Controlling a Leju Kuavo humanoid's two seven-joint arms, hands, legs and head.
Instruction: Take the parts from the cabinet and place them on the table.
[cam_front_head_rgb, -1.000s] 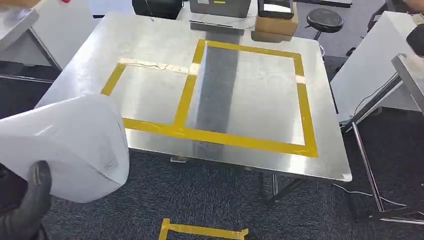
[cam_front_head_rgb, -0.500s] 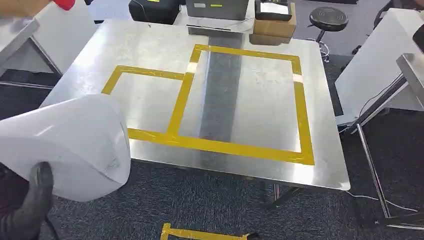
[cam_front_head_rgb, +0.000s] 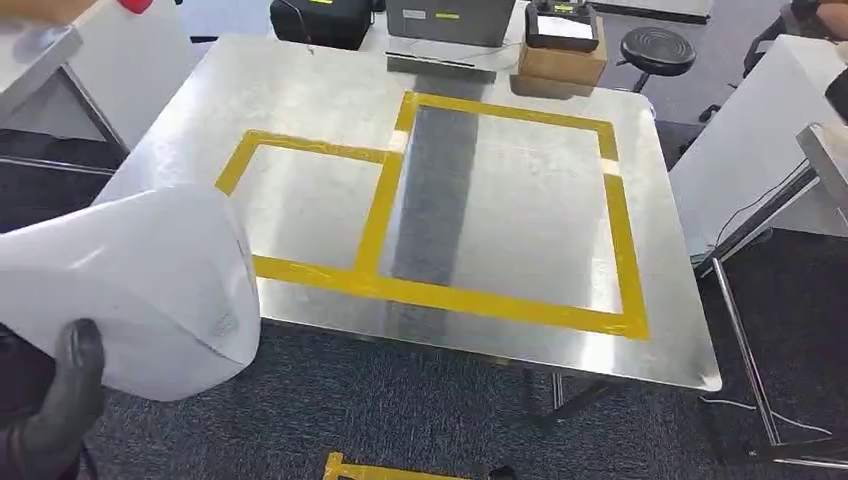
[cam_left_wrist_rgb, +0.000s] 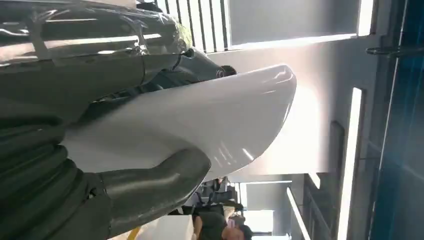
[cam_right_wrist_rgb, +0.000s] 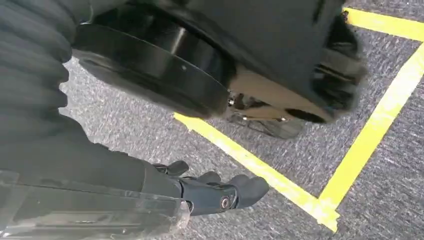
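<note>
My left hand (cam_front_head_rgb: 60, 410) grips a large white curved part (cam_front_head_rgb: 135, 290) at the lower left of the head view, off the near left corner of the steel table (cam_front_head_rgb: 300, 90). In the left wrist view the thick thumb (cam_left_wrist_rgb: 150, 185) presses on the white part (cam_left_wrist_rgb: 210, 115) and the other fingers lie behind it. The table top carries a small yellow taped rectangle (cam_front_head_rgb: 378, 212) on the left and a larger one (cam_front_head_rgb: 625, 250) on the right. My right hand (cam_right_wrist_rgb: 210, 192) hangs near the carpet, fingers loosely apart, holding nothing.
A cardboard box (cam_front_head_rgb: 560, 62) with a device on it, black cases (cam_front_head_rgb: 320, 20) and a black stool (cam_front_head_rgb: 657, 45) stand at the table's far side. White tables flank both sides. Yellow tape (cam_front_head_rgb: 400, 470) marks the carpet. A person (cam_left_wrist_rgb: 220, 225) is in the background.
The whole head view has shifted a little, so the camera moved. The white part stays in my left hand at the same place in the picture.
</note>
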